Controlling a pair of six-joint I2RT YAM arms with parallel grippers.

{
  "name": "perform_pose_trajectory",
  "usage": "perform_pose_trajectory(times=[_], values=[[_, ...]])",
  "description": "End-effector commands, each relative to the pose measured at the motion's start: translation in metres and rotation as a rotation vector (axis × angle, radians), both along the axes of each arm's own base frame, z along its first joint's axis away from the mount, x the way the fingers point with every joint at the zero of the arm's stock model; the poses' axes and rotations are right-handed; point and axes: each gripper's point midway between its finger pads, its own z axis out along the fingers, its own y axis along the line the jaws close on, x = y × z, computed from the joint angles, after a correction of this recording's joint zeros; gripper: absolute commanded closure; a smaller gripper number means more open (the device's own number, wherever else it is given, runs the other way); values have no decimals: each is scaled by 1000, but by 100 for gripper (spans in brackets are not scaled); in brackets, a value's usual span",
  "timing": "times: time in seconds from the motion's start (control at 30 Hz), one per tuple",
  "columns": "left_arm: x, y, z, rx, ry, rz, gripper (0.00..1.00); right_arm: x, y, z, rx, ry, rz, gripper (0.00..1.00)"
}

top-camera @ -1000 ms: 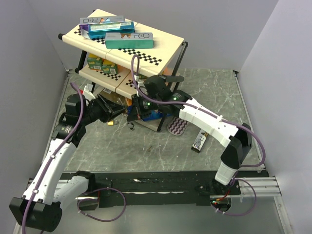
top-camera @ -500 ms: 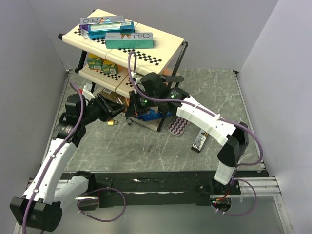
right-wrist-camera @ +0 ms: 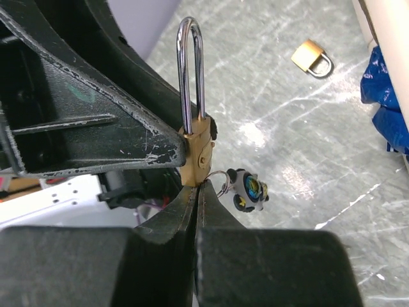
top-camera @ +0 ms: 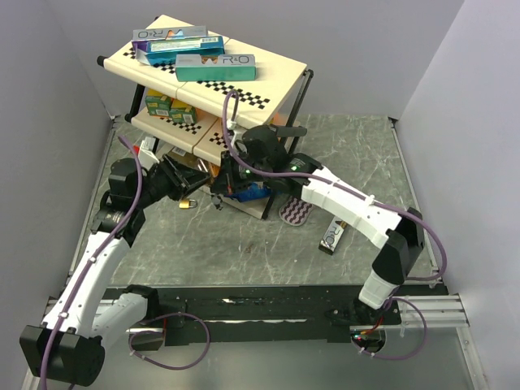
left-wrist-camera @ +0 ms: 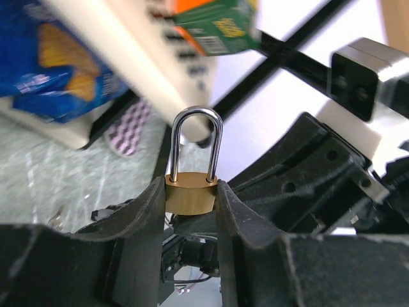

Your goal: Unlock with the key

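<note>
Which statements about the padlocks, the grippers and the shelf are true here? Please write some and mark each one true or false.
1. The left gripper holds a padlock by its body. True.
2. Its shackle is open. False: both legs sit in the body.
3. A second padlock lies on the table. True.
4. The right gripper is wide open. False: it is shut on the key, hidden between its fingers; only the ring shows.
5. The top shelf is bare. False: boxes lie on it.
</note>
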Motion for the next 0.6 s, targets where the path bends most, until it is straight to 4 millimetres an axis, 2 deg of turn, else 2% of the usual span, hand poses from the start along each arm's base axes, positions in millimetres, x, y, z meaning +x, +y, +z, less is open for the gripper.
perform_pose_trajectory(times=[0.0, 0.2, 0.37, 0.53, 0.57], values=[[-54, -32, 65, -119, -223, -315, 99, 21, 1, 74, 221, -136, -78, 100], [-67, -35, 82, -128, -316, -393, 99, 24, -16, 91, 293, -113, -97, 100], [-73, -37, 87, -136, -341, -425, 99, 25, -22, 102, 329, -113, -95, 100], [-66, -35, 81, -103, -309, -390, 99, 26, -24, 100, 312, -126, -85, 100], [-63, -33, 70, -89, -244, -368, 99, 25, -24, 99, 303, -136, -79, 100]])
